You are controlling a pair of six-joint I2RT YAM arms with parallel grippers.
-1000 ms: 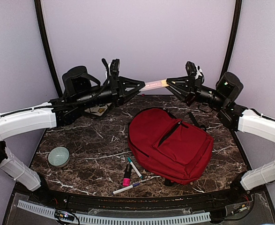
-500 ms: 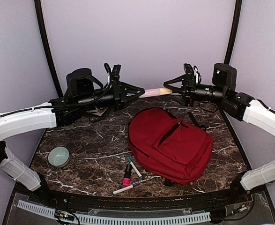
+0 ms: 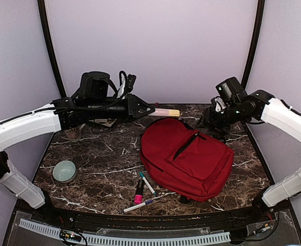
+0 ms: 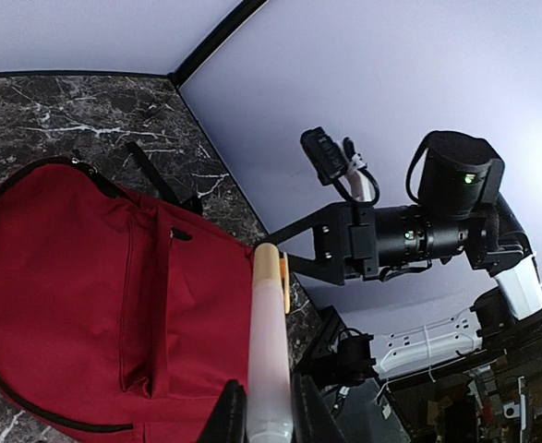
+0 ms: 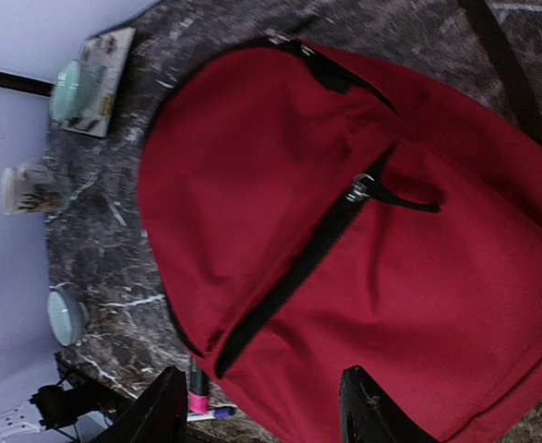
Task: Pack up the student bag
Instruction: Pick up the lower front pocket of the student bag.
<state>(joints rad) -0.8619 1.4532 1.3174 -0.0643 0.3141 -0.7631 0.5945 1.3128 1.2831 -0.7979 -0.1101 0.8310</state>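
Left gripper: clamped on stick, top centre | right gripper: fingers apart above bag | advised: pinch zip pull squarely, draw along track

Dark marble-look table, white veins all over it. Plain pale lilac walls on three sides, black curved posts in the back corners, a white slotted strip along the front edge. Soft, even light.
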